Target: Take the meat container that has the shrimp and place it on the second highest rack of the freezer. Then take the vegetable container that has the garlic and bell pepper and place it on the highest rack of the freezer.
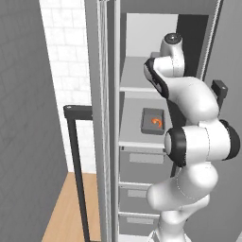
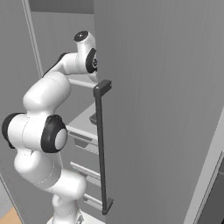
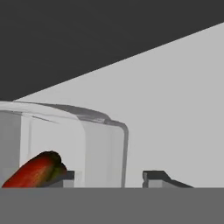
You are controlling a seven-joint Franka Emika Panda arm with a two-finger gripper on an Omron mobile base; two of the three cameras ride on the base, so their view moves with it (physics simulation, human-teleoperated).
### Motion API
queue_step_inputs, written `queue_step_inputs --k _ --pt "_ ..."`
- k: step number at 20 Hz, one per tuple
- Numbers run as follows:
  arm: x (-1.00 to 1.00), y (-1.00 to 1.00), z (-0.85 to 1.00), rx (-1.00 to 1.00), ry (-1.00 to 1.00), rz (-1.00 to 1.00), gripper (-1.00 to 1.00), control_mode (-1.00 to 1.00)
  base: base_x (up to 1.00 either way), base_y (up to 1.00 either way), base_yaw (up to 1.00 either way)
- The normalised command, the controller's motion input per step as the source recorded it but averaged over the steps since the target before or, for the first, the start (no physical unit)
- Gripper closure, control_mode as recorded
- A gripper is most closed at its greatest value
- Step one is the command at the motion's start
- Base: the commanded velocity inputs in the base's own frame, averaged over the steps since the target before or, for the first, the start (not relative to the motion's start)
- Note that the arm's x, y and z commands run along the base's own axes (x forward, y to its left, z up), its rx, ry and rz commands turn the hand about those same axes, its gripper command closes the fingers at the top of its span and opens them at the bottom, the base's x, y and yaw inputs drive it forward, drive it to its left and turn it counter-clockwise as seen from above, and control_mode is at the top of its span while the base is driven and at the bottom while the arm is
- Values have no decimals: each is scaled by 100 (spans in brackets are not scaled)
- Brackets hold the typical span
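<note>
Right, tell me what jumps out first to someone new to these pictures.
The white arm reaches into the open freezer, its hand up at the highest rack. On the shelf below sits a grey tray with the orange shrimp. In the hand view, a clear container with the red bell pepper has its side wall between the finger tips.

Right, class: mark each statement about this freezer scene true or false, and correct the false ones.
1. The shrimp lies in a tray on the lower flat shelf. True.
2. The freezer is closed. False: it stands open, its shelves showing.
3. The bell pepper sits inside a clear container. True.
4. The gripper has its jaws pressed shut. False: a gap shows between the fingertips.
</note>
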Motion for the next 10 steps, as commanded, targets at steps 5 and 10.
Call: queue_step_inputs --k 5,10 --pt "0 0 0 0 0 0 -100 -100 0 0 0" --pt "-10 19 5 0 -9 -7 -100 -100 0 0 0"
